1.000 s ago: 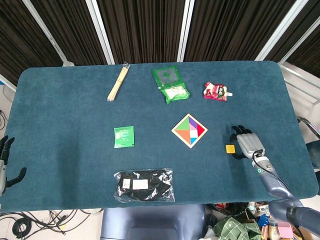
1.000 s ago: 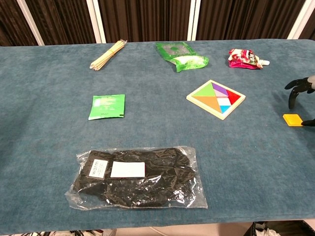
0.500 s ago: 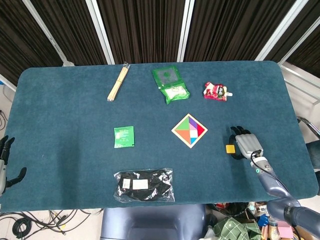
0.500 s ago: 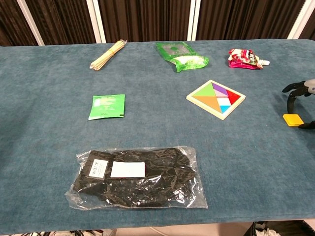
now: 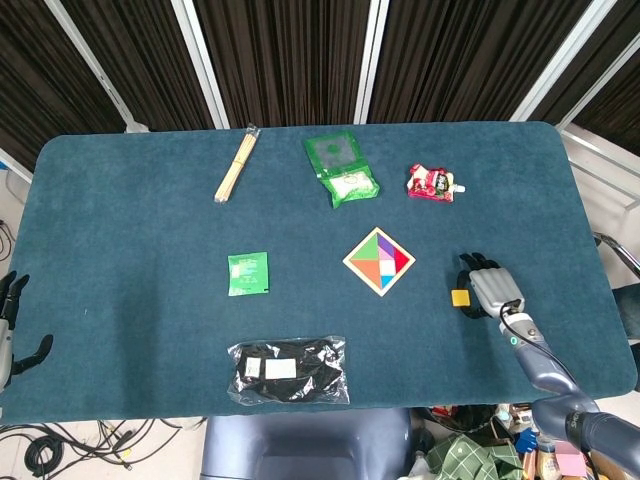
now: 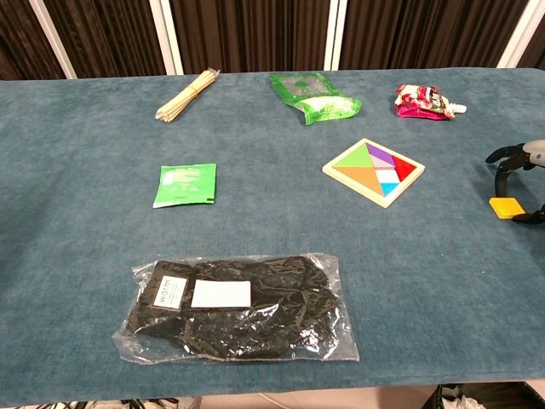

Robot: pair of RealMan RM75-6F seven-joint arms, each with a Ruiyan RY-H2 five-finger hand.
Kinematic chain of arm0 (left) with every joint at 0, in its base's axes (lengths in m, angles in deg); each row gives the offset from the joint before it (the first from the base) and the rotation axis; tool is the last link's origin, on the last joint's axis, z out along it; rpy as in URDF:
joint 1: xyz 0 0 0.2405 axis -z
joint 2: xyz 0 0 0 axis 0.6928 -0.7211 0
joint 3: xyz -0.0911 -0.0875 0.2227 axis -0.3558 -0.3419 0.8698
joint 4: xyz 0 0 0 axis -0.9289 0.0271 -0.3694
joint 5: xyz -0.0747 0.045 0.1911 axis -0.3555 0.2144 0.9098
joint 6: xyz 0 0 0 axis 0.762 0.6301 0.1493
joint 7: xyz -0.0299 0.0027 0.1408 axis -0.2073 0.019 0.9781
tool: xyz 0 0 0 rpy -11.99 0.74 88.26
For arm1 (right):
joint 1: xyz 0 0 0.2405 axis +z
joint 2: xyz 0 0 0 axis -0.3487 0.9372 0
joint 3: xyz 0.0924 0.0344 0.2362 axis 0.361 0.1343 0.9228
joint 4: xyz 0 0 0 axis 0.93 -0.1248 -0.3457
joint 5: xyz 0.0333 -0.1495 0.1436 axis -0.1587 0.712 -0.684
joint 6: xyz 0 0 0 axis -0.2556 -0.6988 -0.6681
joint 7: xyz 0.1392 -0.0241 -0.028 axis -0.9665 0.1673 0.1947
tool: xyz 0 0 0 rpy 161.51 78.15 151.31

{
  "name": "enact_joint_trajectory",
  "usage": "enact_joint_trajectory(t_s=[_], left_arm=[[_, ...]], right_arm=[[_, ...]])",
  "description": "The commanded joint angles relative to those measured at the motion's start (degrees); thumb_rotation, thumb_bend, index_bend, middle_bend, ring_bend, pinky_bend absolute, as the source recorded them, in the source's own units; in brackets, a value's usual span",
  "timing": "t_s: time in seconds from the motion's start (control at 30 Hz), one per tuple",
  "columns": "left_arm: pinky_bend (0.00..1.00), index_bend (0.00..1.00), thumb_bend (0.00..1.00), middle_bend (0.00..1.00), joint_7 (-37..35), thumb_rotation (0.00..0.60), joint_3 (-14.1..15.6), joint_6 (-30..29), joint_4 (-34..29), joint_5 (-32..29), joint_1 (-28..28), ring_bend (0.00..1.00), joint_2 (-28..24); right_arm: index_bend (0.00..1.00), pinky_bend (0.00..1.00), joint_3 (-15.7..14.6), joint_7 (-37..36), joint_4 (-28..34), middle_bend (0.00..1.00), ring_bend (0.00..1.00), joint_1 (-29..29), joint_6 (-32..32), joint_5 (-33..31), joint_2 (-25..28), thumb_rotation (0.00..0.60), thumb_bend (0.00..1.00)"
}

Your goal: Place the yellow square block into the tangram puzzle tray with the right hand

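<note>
a broad table (image 5: pixel 120 250) with rounded corners, covered in dark teal cloth, fills most of the head view. behind it hang dark pleated curtains (image 5: pixel 280 60) split by white uprights (image 5: pixel 372 55). below the near edge, black cables (image 5: pixel 60 445) lie tangled on a pale floor. the lighting is even.
</note>
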Motion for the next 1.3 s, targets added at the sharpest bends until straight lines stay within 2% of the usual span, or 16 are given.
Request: enact_joint_trajectory(t_s=[0.03,0.23,0.3,0.5,0.7,0.8,0.93,1.03,1.3], left_arm=[[0.00,0.00,0.31,0.00,0.02,0.600,-0.02,0.01,0.00,-0.04,0.01,0.00,0.01],[0.00,0.00,0.31,0.00,-0.02,0.600,-0.04,0.01,-0.01,-0.08,0.01,0.00,0.02],[0.00,0.00,0.31,0.00,-0.04,0.600,-0.07,0.00,-0.03,-0.07,0.02,0.00,0.02],[0.00,0.00,0.31,0.00,-0.29,0.600,-0.12,-0.22,-0.14,0.03,-0.06,0.00,0.01],[0.00,0.00,0.31,0.00,-0.55,0.600,-0.23,0.09,-0.23,-0.21,0.06,0.00,-0.05],[0.00,0.00,0.31,0.00,-0.79,0.600,-0.28,0.28,-0.29,-0.38,0.10,0.00,-0.15],[0.00,0.00,0.31,0.00,-1.55,0.600,-0.30,0.71,-0.57,-0.59,0.16,0.00,-0.49],[0.00,0.00,0.31,0.00,-1.79,0.600,-0.29,0.77,-0.67,-0.45,0.20,0.00,-0.60],[0.00,0.00,0.31,0.00,-2.34,0.600,-0.36,1.41,-0.84,-0.85,0.41,0.00,-0.90]], right_arm=[[0.46,0.14,0.12,-0.19,-0.08,0.05,0.00,-0.04,0.03,0.13,-0.18,0.600,0.20],[0.48,0.14,0.27,-0.76,0.05,0.05,0.00,0.03,0.69,0.40,-0.24,0.600,0.21],[0.49,0.14,0.57,-1.24,0.39,0.05,0.00,0.05,0.54,0.53,-0.15,0.600,0.24],[0.51,0.14,3.03,-3.34,2.53,0.05,0.00,0.68,-0.65,0.35,1.56,0.600,0.29],[0.51,0.14,5.29,1.98,7.96,0.03,0.00,3.38,1.19,-1.92,4.63,0.600,0.29],[0.52,0.14,6.76,5.77,11.33,0.03,0.00,5.11,3.28,-5.84,5.48,0.600,0.29],[0.53,0.14,8.70,15.57,14.31,0.03,0.00,10.05,6.45,-17.49,3.12,0.600,0.29],[0.53,0.14,8.81,21.82,15.10,0.03,0.00,12.71,5.16,-24.26,1.23,0.600,0.29],[0.53,0.14,8.34,34.46,13.24,0.03,0.00,18.54,-0.29,-36.82,-4.64,0.600,0.29]])
